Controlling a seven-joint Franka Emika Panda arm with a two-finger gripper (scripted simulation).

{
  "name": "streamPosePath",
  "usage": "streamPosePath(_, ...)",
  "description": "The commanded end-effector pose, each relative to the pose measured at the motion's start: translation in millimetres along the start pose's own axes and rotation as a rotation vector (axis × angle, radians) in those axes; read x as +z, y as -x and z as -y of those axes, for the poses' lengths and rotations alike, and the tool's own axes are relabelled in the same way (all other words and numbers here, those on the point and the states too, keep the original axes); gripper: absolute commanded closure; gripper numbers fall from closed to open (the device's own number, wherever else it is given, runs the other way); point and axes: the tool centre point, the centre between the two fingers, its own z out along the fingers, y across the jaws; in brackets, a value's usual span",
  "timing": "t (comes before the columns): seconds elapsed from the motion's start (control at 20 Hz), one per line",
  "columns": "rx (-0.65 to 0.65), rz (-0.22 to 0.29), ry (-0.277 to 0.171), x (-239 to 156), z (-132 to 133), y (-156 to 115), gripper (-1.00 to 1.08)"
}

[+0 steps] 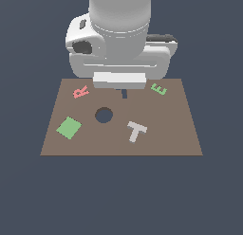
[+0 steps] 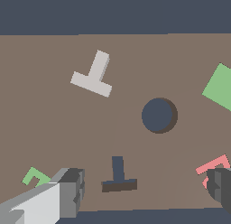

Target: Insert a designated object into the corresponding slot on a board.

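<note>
Lying on one board [image 1: 180, 134]: one T block [image 1: 136, 131], one hole [image 1: 104, 115].

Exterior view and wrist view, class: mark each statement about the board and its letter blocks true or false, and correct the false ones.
1. The grey T block lies flat on the board. True.
2. The T block already sits inside the round hole. False: it lies apart from the hole, toward the exterior view's right.
3. The gripper is holding the pink R. False: the fingers are spread, and nothing is between them.
4. A green square patch lies on the exterior view's left of the hole. True.
5. The green E lies beside the pink R. False: they are near opposite corners.
</note>
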Motion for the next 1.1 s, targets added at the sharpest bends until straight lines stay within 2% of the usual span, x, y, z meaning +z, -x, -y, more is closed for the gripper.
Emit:
streamPosePath(0.0,0.000,0.000,0.000,0.0,0.0,0.0,-0.92)
streamPosePath(0.5,0.057,-0.005,-0.003,15.3,10.2,-13.3,-0.92)
streamPosePath(1.05,0.235,-0.022,-0.011,61.9,36.5,-59.9,-0.92)
